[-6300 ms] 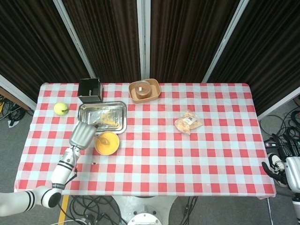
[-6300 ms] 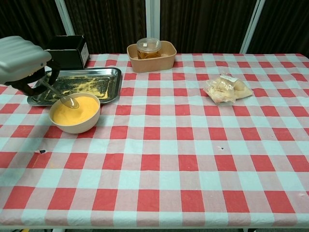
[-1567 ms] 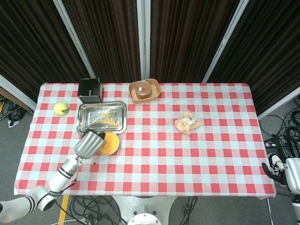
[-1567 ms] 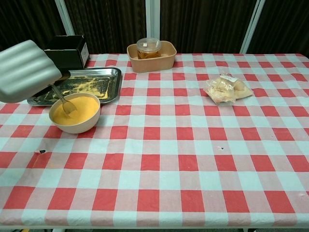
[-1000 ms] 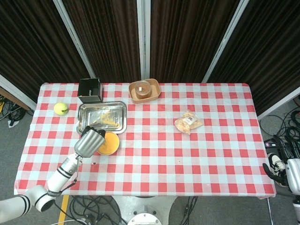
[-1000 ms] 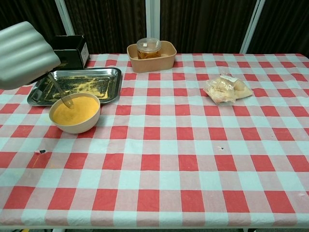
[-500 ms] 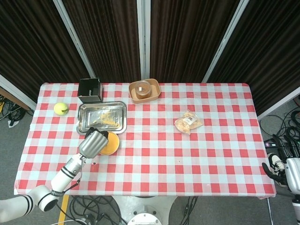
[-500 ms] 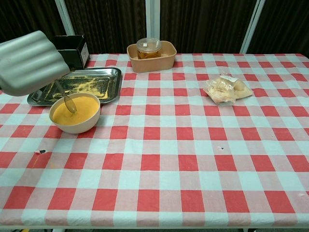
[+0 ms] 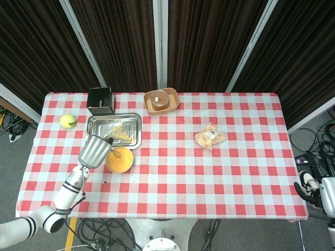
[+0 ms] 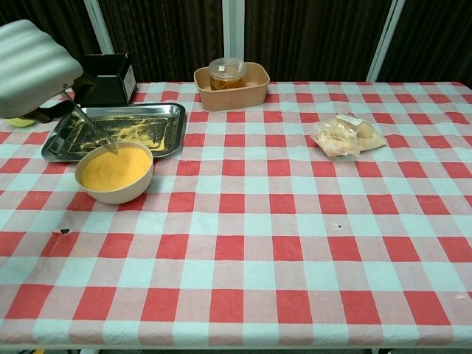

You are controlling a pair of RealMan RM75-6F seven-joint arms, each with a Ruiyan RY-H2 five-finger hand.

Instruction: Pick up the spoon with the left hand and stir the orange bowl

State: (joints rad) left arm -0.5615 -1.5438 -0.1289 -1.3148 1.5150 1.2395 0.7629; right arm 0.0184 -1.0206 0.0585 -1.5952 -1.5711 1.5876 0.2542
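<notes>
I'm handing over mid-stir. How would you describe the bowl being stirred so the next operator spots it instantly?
On the checked table, go to the robot's left end and find the metal tray. Touching its near edge sits the orange bowl, round and filled with smooth orange mix, the only dish with a spoon dipped in it.

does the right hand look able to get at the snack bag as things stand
Probably yes. The right hand sits off the table's right edge, and only bare checked cloth lies between it and the snack bag. The left hand is busy with the spoon.
</notes>
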